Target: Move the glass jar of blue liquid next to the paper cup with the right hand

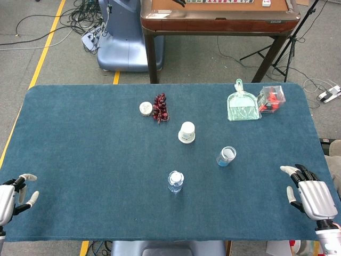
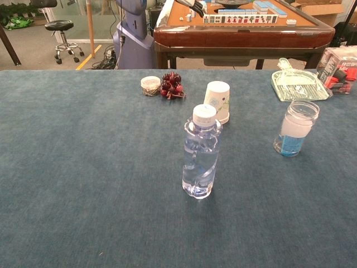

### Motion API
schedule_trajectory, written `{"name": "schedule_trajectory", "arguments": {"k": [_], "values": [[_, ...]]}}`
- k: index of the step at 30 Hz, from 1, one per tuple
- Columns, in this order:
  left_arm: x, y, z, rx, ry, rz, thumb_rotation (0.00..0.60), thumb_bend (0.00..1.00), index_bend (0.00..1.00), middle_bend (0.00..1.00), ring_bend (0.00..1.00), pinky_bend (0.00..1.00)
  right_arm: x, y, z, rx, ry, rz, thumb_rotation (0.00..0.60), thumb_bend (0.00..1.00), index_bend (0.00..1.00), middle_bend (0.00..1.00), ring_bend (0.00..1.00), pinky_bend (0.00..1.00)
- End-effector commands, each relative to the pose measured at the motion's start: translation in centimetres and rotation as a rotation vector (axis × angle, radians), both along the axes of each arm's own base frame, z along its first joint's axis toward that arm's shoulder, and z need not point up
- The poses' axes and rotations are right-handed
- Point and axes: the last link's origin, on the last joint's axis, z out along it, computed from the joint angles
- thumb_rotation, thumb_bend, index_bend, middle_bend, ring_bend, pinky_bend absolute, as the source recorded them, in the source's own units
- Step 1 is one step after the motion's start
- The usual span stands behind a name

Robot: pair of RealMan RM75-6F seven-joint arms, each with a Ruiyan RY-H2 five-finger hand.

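Glass jar (image 1: 226, 156) well apart from right hand (image 1: 311, 194) (fingers (image 1: 298, 170) spread, empty).

I'm working in what looks like a robotics lab: a blue-covered table (image 1: 80, 160) on grey floor marked with yellow tape (image 1: 45, 45), loose cables (image 1: 80, 16), a tripod (image 1: 290, 48), another robot's blue base (image 1: 120, 40), and a mahjong table (image 2: 240, 30) behind.

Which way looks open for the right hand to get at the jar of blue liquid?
Probably straight in from the right: the right hand hovers open over the table's near right edge, and only bare cloth lies between it and the jar. The bottle stands clear.
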Motion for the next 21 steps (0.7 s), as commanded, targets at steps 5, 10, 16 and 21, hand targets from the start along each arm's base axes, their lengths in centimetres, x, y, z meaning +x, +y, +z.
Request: {"name": "schedule_trajectory", "arguments": {"k": [5, 10, 16, 21], "values": [[-0.1, 0.0, 0.0, -0.001, -0.005, 0.005, 0.600, 0.30, 0.42, 0.81, 0.59, 0.78, -0.4, -0.2, 0.1, -0.007, -0.006, -0.022, 0.600, 0.58, 0.23, 0.26, 0.13, 0.28], [-0.2, 0.0, 0.1, 0.003, -0.008, 0.007, 0.600, 0.31, 0.42, 0.81, 0.59, 0.78, -0.5, -0.4, -0.2, 0.005, -0.004, -0.026, 0.600, 0.58, 0.23, 0.26, 0.13, 0.28], [-0.4, -0.1, 0.2, 0.005, -0.010, 0.012, 0.600, 0.30, 0.42, 0.81, 0.59, 0.78, -0.8, -1.0, -0.5, 0.013, 0.001, -0.038, 0.600, 0.58, 0.23, 0.26, 0.13, 0.28], [-0.5, -0.3, 0.5, 0.012, -0.015, 0.015, 0.600, 0.30, 0.42, 0.81, 0.59, 0.78, -0.8, -1.5, -0.8, 0.017, 0.005, -0.038, 0.600, 0.58, 0.23, 0.26, 0.13, 0.28]]}}
